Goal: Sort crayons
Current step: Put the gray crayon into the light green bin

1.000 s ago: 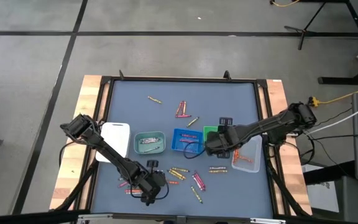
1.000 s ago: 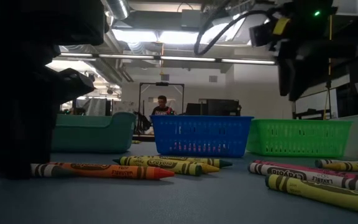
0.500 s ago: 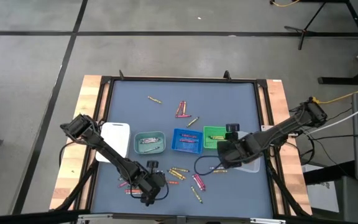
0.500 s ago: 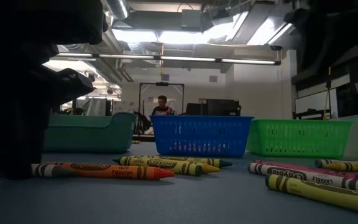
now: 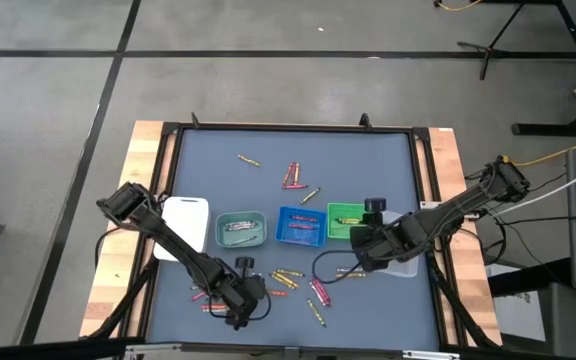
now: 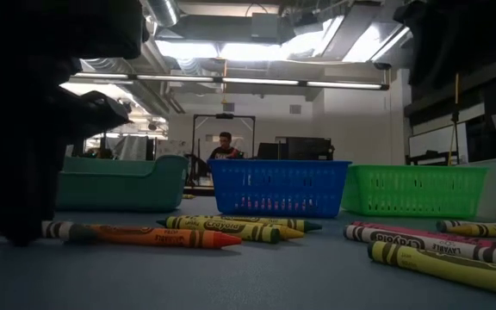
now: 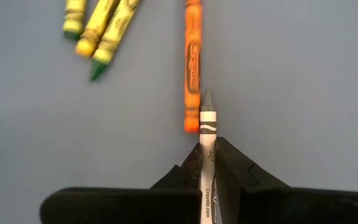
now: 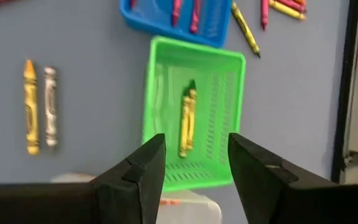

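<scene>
Fingers of left gripper clamp grey crayon beside orange crayon.

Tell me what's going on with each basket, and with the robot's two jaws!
Left gripper: jaws shut on a grey crayon, low near the table's front.
Right gripper: jaws open, empty, above the green basket.
Green basket: upright, a crayon or two inside.
Blue basket: upright, crayons inside.
Teal basket: upright, crayons inside.
White tray: flat on the table, contents not visible.
Orange crayon: lying loose on the table.
</scene>
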Action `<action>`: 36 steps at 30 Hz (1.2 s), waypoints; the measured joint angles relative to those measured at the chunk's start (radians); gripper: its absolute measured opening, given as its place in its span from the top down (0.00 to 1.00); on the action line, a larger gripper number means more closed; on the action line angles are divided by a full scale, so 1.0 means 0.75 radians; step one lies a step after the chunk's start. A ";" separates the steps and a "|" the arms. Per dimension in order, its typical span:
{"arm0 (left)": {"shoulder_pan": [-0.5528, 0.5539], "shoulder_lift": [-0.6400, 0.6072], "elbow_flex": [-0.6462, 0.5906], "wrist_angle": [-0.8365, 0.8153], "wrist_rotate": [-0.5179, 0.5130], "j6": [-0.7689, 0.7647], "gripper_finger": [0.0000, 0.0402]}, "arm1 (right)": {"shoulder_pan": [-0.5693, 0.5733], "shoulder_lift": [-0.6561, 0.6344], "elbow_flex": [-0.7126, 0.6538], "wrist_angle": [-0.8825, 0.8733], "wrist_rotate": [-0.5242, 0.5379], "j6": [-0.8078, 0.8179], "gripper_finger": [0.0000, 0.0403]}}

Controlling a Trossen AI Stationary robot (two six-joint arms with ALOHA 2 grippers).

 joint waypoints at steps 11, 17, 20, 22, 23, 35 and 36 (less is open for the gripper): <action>0.000 -0.163 -0.001 -0.008 -0.017 -0.001 0.99 | 0.001 -0.001 -0.001 0.228 -0.205 -0.009 0.57; 0.005 -0.225 0.002 -0.015 -0.129 0.000 0.99 | 0.001 -0.001 -0.001 0.403 -0.340 -0.010 0.57; 0.020 -0.238 0.003 -0.020 -0.176 0.006 0.99 | 0.001 -0.001 -0.001 0.499 -0.378 -0.010 0.57; 0.038 -0.239 0.003 -0.018 -0.200 0.031 0.99 | 0.001 0.003 -0.001 0.568 -0.392 -0.008 0.57; 0.049 -0.239 0.003 -0.019 -0.208 0.040 0.99 | 0.001 0.005 -0.001 0.601 -0.392 -0.003 0.57; 0.224 -0.240 0.003 -0.048 -0.230 0.249 0.98 | 0.001 0.008 -0.001 0.746 -0.404 0.107 0.57; 0.238 -0.240 0.003 -0.051 -0.230 0.273 0.98 | 0.001 0.008 -0.001 0.744 -0.404 0.125 0.57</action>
